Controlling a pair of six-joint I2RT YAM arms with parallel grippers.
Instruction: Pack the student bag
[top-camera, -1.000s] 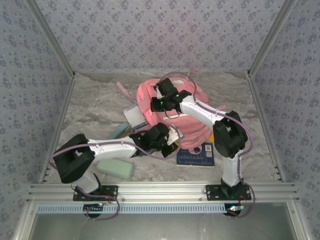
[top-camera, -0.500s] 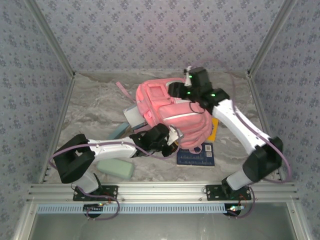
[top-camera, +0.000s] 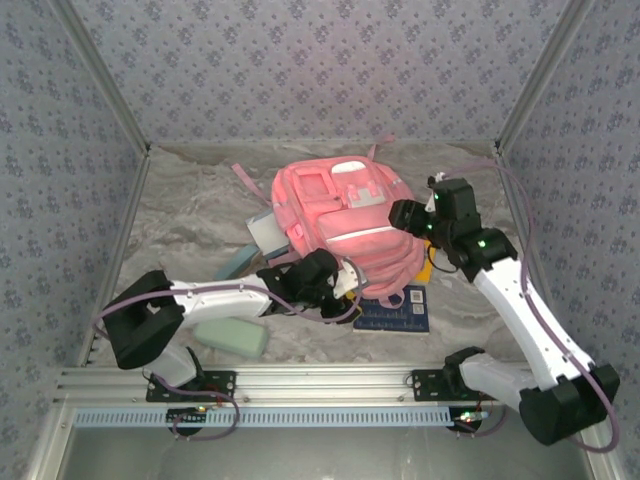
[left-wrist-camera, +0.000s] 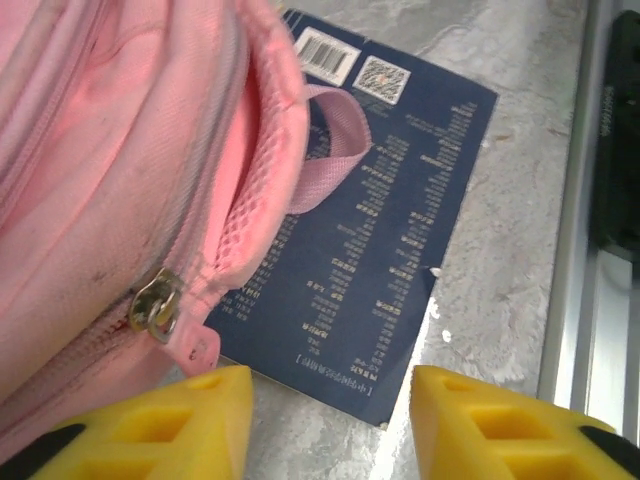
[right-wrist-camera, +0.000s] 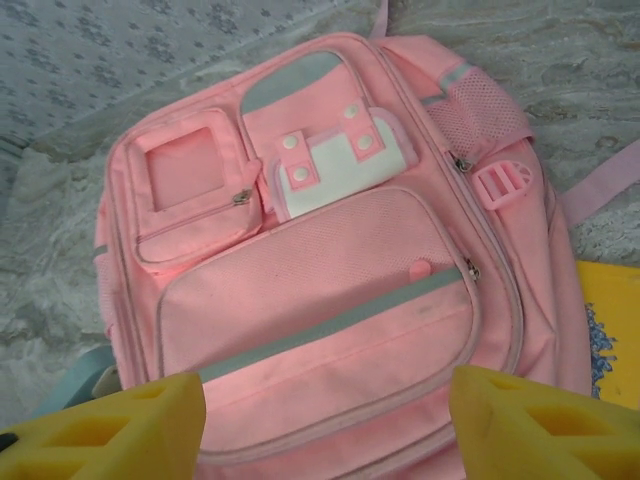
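Both grippers empty beside the student bag (top-camera: 340, 228)

We see the student bag lying flat, pockets up, on the middle of the table (top-camera: 190, 205), a little toward the far edge. Its long axis runs roughly from the far edge to the near edge, with the near end skewed toward the right.

The left gripper (left-wrist-camera: 330, 425) sits at the bag's near end, touching it or just beside it; from above we cannot tell which. Its yellow fingers (left-wrist-camera: 190, 415) are spread with nothing between them, so it is released. Just beyond them a zipper pull (left-wrist-camera: 155, 312) hangs on the bag's side seam. A dark blue booklet (left-wrist-camera: 385, 250) lies flat on the table, its far part tucked under the bag.

The right gripper (top-camera: 405, 215) hovers just beside the bag's right flank, nearer the far end. Its fingers (right-wrist-camera: 120, 425) are wide apart and hold nothing, and the front of the bag lies ahead of it. A yellow book (right-wrist-camera: 612, 330) peeks out from under the bag's right side.

We judge that packing has hardly begun, since the seams we can see look closed. The next move turns on the zipper pull and the booklet. Both lie closest to the left gripper, while the right one is better placed to steady the bag from its flank.
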